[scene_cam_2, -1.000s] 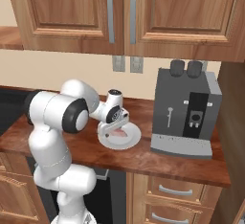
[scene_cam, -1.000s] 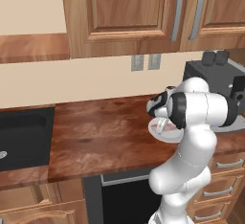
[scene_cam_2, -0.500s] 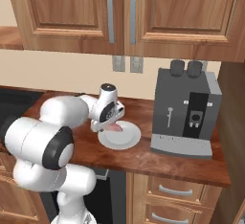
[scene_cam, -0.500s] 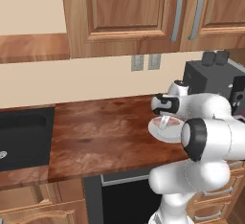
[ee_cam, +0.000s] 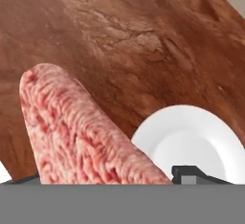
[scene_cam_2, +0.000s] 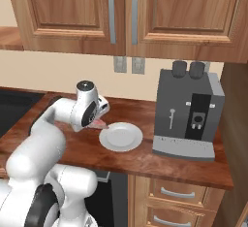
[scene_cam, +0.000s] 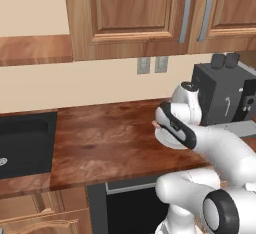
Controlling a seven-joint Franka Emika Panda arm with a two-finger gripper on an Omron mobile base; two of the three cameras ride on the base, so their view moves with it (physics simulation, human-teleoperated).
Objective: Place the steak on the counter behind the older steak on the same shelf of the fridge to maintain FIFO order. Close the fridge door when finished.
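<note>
Claw clamped on the steak, lifted clear of the white plate and held above the dark wood bench, just left of the plate. Pickup apparently done; carrying to the fridge, placing behind the older steak and closing the door all remaining. Steak: pale pink slab, mottled with darker red.

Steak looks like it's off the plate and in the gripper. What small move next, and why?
Probably lift a little higher and draw back from the counter before turning away. In the hand view the steak rises from between the fingertips, with the white plate bare to its right, so it seems held. In the right base view the gripper sits low beside the plate, away from the coffee machine.
</note>
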